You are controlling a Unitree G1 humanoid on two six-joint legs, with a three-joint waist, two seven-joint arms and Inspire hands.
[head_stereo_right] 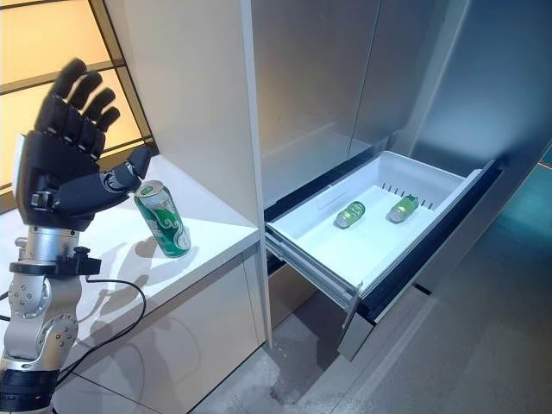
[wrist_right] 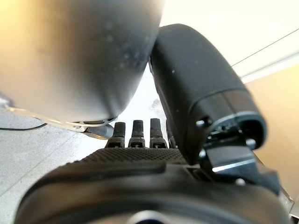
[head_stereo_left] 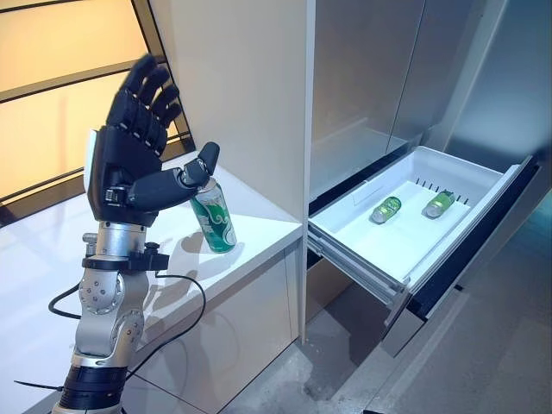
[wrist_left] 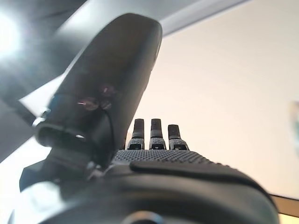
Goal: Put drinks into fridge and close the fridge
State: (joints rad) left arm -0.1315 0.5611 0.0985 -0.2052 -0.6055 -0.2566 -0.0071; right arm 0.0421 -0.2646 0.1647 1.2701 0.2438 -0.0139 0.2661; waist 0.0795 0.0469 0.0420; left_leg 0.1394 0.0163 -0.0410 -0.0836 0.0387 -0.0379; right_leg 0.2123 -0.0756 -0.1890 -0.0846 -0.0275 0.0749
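A green can (head_stereo_left: 213, 220) stands slightly tilted on the white counter (head_stereo_left: 259, 228), near its front right corner. My left hand (head_stereo_left: 129, 164) is raised beside it, open, with fingers spread upward and the thumb tip just over the can's top. It holds nothing. The left wrist view shows its straight fingers (wrist_left: 155, 135). The fridge drawer (head_stereo_left: 362, 252) is pulled out to the right, and green drinks (head_stereo_left: 385, 209) (head_stereo_left: 439, 203) lie on their sides in it. My right hand (wrist_right: 135, 158) shows in the right wrist view, open and empty.
A tall pale cabinet panel (head_stereo_left: 259, 86) rises between the counter and the fridge (head_stereo_left: 371, 78). Amber window panes (head_stereo_left: 52, 78) stand behind the counter. Grey floor (head_stereo_left: 483, 345) lies below and right of the open drawer.
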